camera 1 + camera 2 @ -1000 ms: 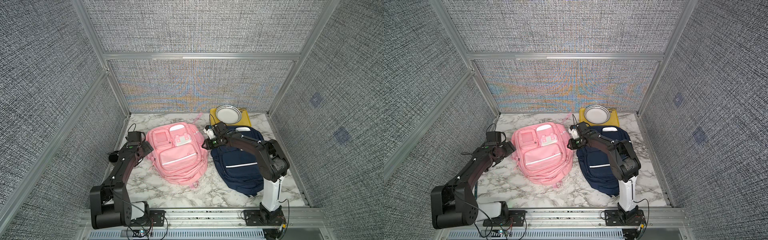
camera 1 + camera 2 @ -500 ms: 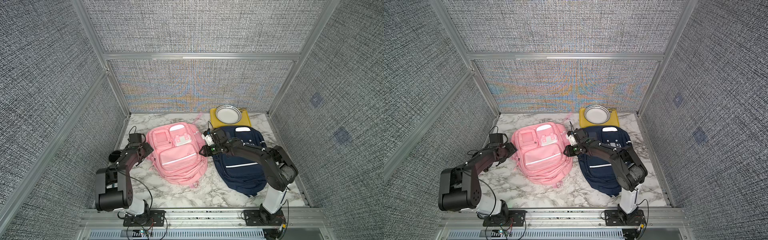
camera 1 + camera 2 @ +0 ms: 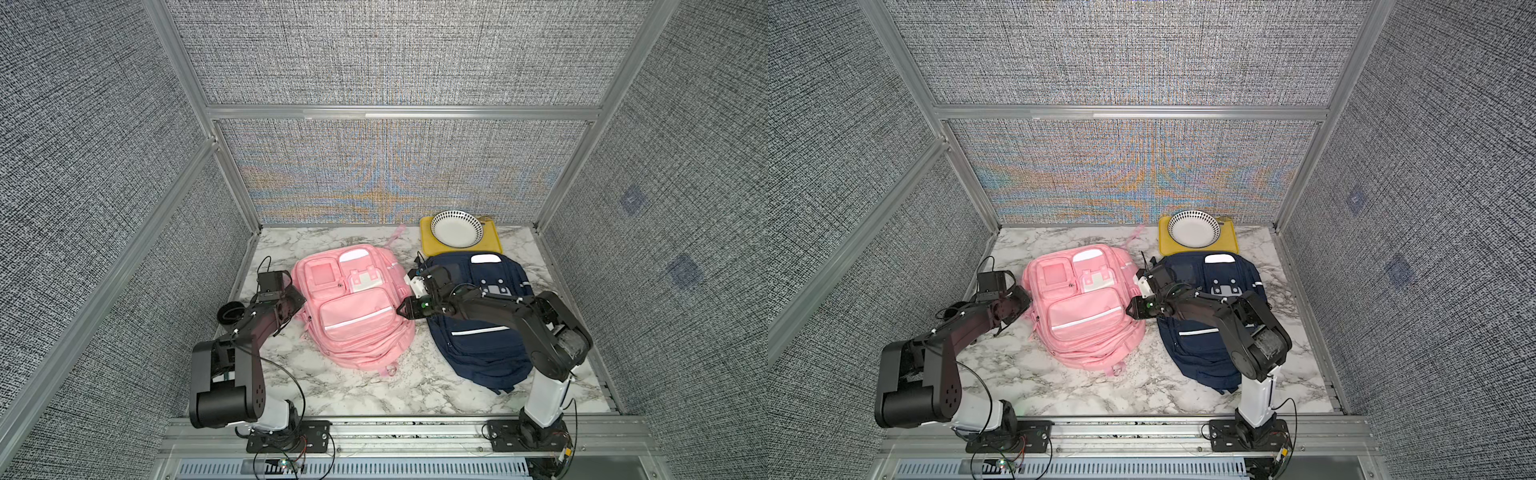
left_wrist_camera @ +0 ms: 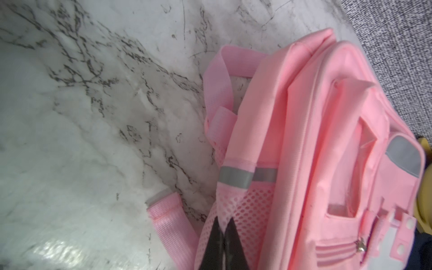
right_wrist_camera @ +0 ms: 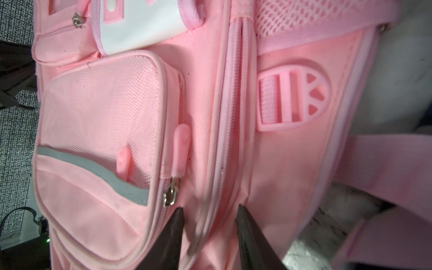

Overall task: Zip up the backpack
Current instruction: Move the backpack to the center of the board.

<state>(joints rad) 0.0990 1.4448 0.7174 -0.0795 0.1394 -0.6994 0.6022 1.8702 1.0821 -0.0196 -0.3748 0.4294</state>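
Observation:
The pink backpack (image 3: 353, 307) (image 3: 1088, 307) lies flat mid-table. At its left side, my left gripper (image 3: 298, 302) (image 4: 224, 222) is shut on the pink mesh side pocket (image 4: 247, 210), pinching a fold of it. My right gripper (image 3: 401, 310) (image 5: 209, 208) is at the bag's right side. Its jaws stand partly apart, gripping a ridge of pink fabric that carries the main zipper track (image 5: 233, 105). Beyond the fingertips the track looks open. The front pocket's slider (image 5: 171, 194) and pink pull tab (image 5: 181, 140) lie just beside one fingertip (image 5: 177, 217).
A navy backpack (image 3: 478, 332) lies under my right arm, right of the pink one. Behind it a yellow tray (image 3: 428, 247) holds a white patterned bowl (image 3: 457, 228). Grey fabric walls with metal frames enclose the marble table (image 3: 353, 395).
My left gripper went from open to shut on the mesh pocket as its arm folded back. My right gripper slid along the pink bag's right side toward the table's front, jaws unchanged.

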